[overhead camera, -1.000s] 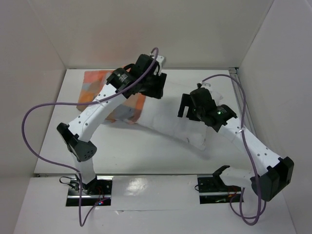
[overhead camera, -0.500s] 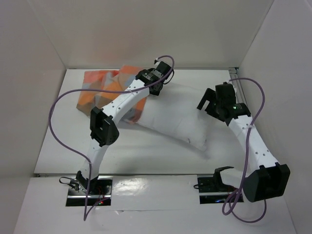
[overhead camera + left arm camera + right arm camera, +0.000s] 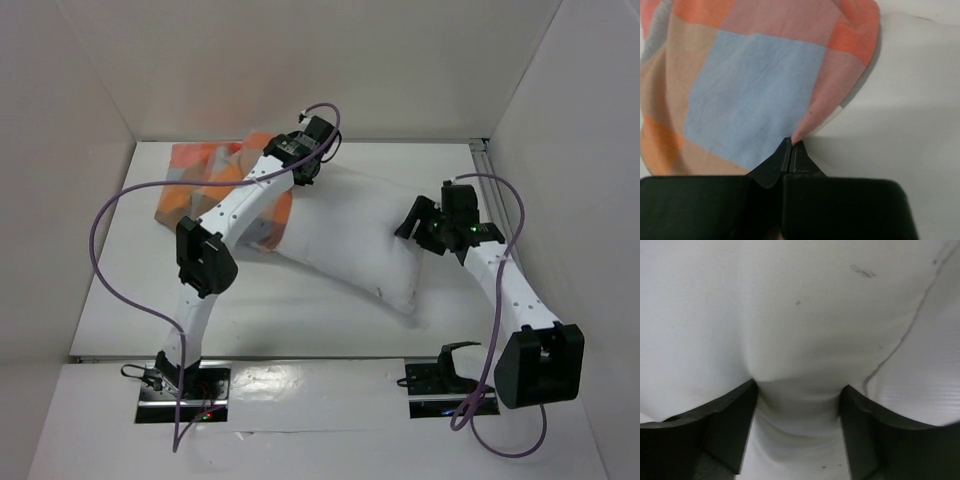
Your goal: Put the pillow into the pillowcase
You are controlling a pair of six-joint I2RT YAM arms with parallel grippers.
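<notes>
The white pillow [image 3: 350, 235] lies slantwise across the middle of the table. Its upper left end rests against the checked orange, blue and tan pillowcase [image 3: 200, 180] at the back left. My left gripper [image 3: 303, 165] is at the pillowcase's right edge, where it meets the pillow. In the left wrist view that gripper [image 3: 791, 143] is shut on a pinch of pillowcase [image 3: 750, 85] cloth, with the pillow [image 3: 905, 100] to the right. My right gripper [image 3: 413, 222] sits at the pillow's right side. Its fingers [image 3: 799, 390] press into a bulge of pillow [image 3: 800, 315].
White walls enclose the table on the left, back and right. A metal rail [image 3: 482, 152] runs along the back right corner. Purple cables [image 3: 110, 215] loop out from both arms. The arm bases [image 3: 185, 385] stand at the near edge.
The left gripper has come down onto the pillowcase's edge and closed on it. The right arm swung back toward the pillow's right side, and its jaws closed in on the pillow.
</notes>
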